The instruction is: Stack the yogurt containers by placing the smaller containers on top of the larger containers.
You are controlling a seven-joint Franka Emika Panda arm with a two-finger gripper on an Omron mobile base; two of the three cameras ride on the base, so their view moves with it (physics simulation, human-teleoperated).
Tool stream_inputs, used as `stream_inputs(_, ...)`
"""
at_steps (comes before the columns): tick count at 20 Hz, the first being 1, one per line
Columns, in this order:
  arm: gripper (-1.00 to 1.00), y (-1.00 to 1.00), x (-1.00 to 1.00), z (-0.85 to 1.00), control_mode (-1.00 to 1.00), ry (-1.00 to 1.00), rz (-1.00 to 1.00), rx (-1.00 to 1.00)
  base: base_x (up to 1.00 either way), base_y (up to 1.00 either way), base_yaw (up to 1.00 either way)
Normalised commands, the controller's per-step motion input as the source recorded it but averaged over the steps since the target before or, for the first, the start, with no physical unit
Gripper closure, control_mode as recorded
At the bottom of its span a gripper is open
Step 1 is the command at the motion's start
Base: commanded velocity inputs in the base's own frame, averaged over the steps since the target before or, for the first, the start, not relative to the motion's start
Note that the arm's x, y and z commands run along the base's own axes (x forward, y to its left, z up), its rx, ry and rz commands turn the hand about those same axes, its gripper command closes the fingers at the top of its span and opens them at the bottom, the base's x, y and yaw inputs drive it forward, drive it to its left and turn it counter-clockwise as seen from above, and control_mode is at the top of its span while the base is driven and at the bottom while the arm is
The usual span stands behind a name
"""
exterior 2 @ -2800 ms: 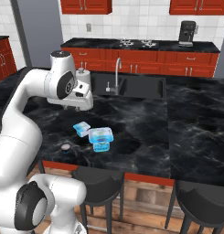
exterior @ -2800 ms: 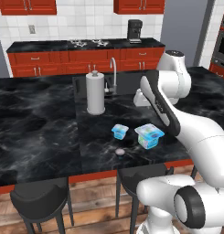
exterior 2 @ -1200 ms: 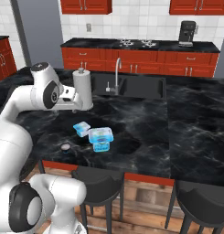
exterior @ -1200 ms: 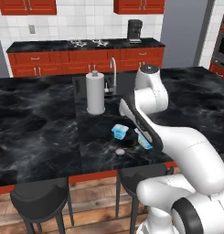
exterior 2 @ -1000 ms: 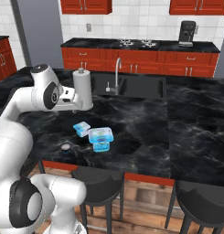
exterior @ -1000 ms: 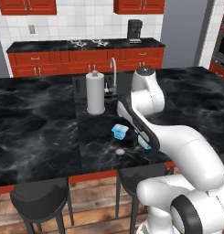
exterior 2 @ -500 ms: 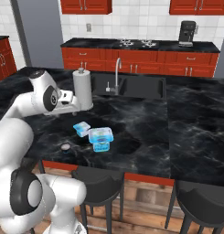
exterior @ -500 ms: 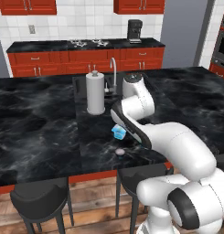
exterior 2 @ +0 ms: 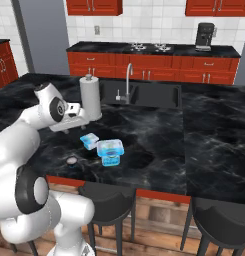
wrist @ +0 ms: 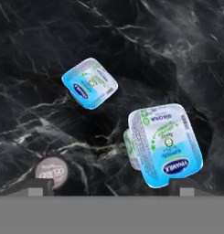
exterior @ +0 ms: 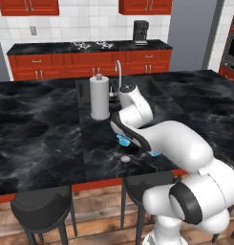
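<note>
Light-blue plastic with a thin white flanged lid is making up the small yogurt cup (wrist: 90, 83), which is sitting on the black marble table (exterior 2: 204, 150) near its front edge, just beside but apart from the larger yogurt tub (wrist: 164, 143); in the right base view the cup (exterior 2: 89, 140) is lying a little further from that front edge than the tub (exterior 2: 110, 150), towards the paper-towel roll (exterior 2: 90, 97). A small grey disc (wrist: 51, 169) is resting closer to the front edge, apart from both. The gripper (exterior 2: 82, 120) is hovering above the pair with its fingers spread wide and pinching nothing. Judging by its look, the cup is probably light and fairly stiff at the rim but thin-walled lower down, so a hard squeeze is likely to dent it, and its smooth sides are looking slippery. The safest hold is probably across two opposite flat sides just under the lid flange, so the flange is stopping it from sliding down. Because the cup is sitting turned relative to the tub, the hand will likely be needing a twist to line up with its flat faces. The tub's lid is looking flat and broad enough to carry the cup, though a light cup could be skidding if dropped off-centre.
</note>
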Motion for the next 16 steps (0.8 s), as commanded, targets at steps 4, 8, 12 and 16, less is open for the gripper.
stream_inputs(4,-1.00,0.05,0.25,-0.31,-1.00,0.04,0.00,-0.03,0.00,0.00,0.00)
stream_inputs(8,-1.00,0.09,0.21,-0.33,-1.00,0.01,0.01,0.00,0.00,0.00,0.00)
stream_inputs(12,-1.00,0.10,0.34,-0.33,-1.00,0.00,0.00,0.00,0.00,0.00,0.00)
stream_inputs(16,-1.00,0.09,0.34,-0.27,-1.00,0.00,0.00,0.00,0.00,0.00,0.00)
